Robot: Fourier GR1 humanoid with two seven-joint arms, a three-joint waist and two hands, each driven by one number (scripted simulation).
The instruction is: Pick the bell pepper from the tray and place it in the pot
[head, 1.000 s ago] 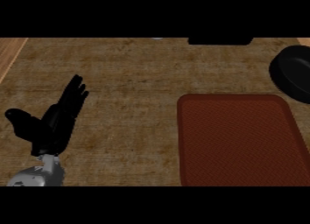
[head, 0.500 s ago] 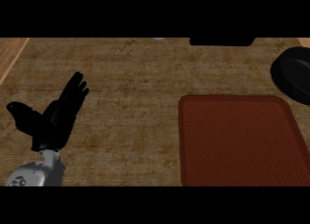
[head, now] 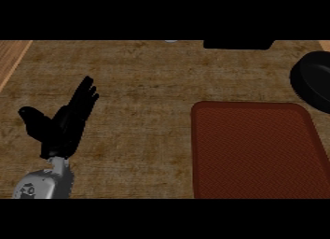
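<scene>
Bell pepper cannot be seen anywhere; the red tray (head: 260, 149) shows bare, its near edge cut off. Pot (head: 321, 81), just beyond the tray's far right corner, is clipped by the frame. Left hand (head: 61, 123), well left of the tray, is released, fingers straight, grasping nothing. Right hand is out of view. Risk, as judged: with no target located, a reach could be misdirected.
</scene>
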